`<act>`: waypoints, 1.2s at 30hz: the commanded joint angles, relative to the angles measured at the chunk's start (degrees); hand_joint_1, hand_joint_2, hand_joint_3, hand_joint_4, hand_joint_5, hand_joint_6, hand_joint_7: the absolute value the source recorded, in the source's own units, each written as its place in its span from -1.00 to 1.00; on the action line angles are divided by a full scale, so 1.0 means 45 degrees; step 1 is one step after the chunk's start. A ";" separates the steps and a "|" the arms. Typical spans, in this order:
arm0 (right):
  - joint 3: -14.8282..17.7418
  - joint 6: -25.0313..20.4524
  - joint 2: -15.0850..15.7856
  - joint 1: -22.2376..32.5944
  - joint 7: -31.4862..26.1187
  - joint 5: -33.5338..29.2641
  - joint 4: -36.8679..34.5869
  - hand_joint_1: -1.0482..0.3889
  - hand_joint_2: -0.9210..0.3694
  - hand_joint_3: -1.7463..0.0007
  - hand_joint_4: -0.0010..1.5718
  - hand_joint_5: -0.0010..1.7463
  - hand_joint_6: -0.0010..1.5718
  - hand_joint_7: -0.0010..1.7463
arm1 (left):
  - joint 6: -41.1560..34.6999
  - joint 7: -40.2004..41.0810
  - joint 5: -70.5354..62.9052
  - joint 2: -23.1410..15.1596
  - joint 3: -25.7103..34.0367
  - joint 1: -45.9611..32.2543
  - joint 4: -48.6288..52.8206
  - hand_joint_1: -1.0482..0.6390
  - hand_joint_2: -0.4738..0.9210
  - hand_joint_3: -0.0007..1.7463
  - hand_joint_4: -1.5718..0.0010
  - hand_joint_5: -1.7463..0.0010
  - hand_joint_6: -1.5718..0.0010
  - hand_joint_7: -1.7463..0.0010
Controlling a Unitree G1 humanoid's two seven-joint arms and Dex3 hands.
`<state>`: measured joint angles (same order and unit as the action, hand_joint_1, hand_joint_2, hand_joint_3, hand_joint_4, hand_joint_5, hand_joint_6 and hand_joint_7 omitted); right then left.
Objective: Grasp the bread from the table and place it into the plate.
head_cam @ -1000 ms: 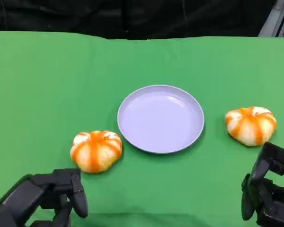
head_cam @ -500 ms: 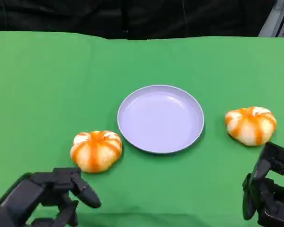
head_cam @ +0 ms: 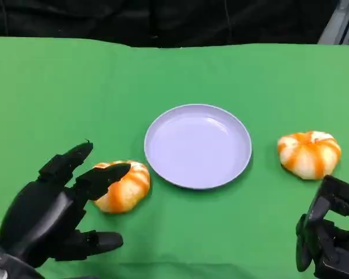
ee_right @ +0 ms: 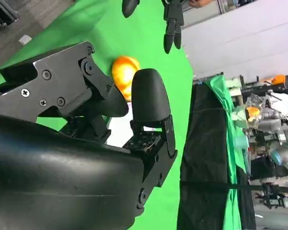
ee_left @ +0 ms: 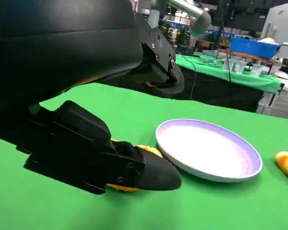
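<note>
Bread (head_cam: 123, 187) lies on the green table (head_cam: 58, 99) at about 8 o'clock from the plate (head_cam: 198, 145), just beside its rim but apart from it. Left hand (head_cam: 52, 212) hovers at the bun's near-left side with fingers (head_cam: 107, 174) spread wide — holding nothing, one fingertip overlapping the bun's edge; whether it touches cannot be told. A second bun (head_cam: 309, 152) sits at 3 o'clock from the plate, well apart. Right hand (head_cam: 327, 232) hangs at 6 o'clock from that bun — fingers curled in, nothing in them. The plate holds nothing.
</note>
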<state>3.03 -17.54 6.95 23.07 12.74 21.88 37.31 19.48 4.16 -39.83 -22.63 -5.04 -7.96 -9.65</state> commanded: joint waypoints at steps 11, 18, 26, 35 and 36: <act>0.0083 0.0206 -0.0030 -0.0021 0.0061 0.0278 0.0008 0.42 -0.51 -0.40 0.22 1.00 -0.16 1.00 | -0.1226 0.0271 -0.2404 -0.0365 -0.1361 0.2257 0.2668 -0.84 1.00 -0.66 1.00 1.00 0.62 1.00; 0.0085 0.0197 -0.0047 -0.0011 0.0076 0.0287 0.0027 0.42 -0.52 -0.39 0.22 1.00 -0.16 1.00 | -0.1472 0.0358 -0.2334 -0.0500 -0.1606 0.2363 0.2709 -0.84 1.00 -0.65 1.00 1.00 0.63 1.00; 0.0086 0.0197 -0.0048 -0.0011 0.0077 0.0288 0.0027 0.42 -0.52 -0.38 0.23 1.00 -0.16 1.00 | -0.1571 0.0408 -0.2262 -0.0585 -0.1715 0.2379 0.2689 -0.84 1.00 -0.65 1.00 1.00 0.63 1.00; 0.0087 0.0197 -0.0049 -0.0011 0.0079 0.0287 0.0027 0.42 -0.53 -0.37 0.23 1.00 -0.16 1.00 | -0.1610 0.0433 -0.2227 -0.0625 -0.1766 0.2387 0.2683 -0.84 1.00 -0.64 1.00 1.00 0.63 1.00; 0.0082 0.0150 -0.0018 -0.0004 0.0073 0.0275 0.0062 0.41 -0.53 -0.37 0.22 1.00 -0.16 1.00 | -0.1787 0.0467 -0.2443 -0.0435 -0.2032 0.2901 0.3453 -0.83 1.00 -0.64 1.00 1.00 0.63 1.00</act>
<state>3.02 -17.34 6.57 22.84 13.00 22.45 37.21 12.66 5.15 -49.90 -24.20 -13.08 2.34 2.18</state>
